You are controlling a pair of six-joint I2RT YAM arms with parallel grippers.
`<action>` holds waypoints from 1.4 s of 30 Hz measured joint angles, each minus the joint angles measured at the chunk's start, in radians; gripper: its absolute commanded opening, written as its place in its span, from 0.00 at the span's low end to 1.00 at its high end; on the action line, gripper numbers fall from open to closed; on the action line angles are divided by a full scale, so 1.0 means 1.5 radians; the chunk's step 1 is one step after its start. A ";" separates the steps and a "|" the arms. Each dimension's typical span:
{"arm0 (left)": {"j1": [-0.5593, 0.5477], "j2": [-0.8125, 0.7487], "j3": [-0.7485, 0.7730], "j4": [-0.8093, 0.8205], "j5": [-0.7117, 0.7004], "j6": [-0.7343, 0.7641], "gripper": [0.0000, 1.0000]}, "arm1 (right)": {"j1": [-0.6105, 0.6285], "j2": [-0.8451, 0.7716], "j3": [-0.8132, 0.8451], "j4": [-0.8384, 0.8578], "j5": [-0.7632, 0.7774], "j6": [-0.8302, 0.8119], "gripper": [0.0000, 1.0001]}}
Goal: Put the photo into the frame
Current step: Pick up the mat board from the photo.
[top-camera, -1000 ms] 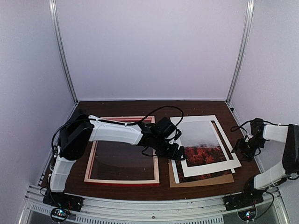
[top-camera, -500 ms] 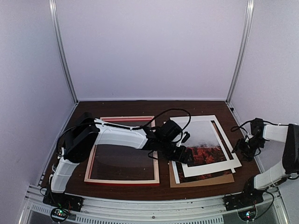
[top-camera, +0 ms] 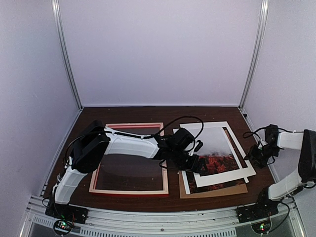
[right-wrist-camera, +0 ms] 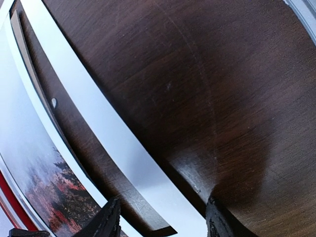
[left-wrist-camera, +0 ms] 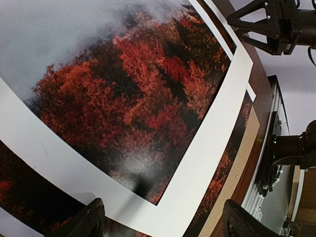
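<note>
The white-bordered red-orange paper photo (top-camera: 215, 148) lies right of the thin red rectangular frame (top-camera: 129, 191), uninserted; left end effector (left-wrist-camera: 163, 219) and right end effector (right-wrist-camera: 163, 222) stand open, empty.

Dark wood table (top-camera: 123, 114), flat, walled on three sides. Left half: red frame (top-camera: 129, 191) lying flat, long sides running toward the far edge. Right half: brown backing board (top-camera: 217, 191) near the front edge. White mat (right-wrist-camera: 116, 133) overhangs the board and lies on bare wood toward the right edge.

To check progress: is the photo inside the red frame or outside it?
Outside. The photo lies to the right of the frame, apart from it; the frame's opening shows no print.
</note>
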 measured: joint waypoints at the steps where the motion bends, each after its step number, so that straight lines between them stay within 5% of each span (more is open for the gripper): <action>1: 0.000 0.000 0.000 -0.001 0.000 0.000 0.83 | 0.000 0.000 -0.001 0.002 -0.003 0.001 0.56; 24: 0.000 -0.002 -0.009 0.009 -0.010 -0.001 0.83 | 0.020 0.018 -0.006 0.018 -0.123 -0.014 0.54; 42: 0.000 -0.004 -0.012 0.011 -0.010 -0.002 0.83 | 0.127 0.052 0.042 -0.035 -0.009 -0.030 0.26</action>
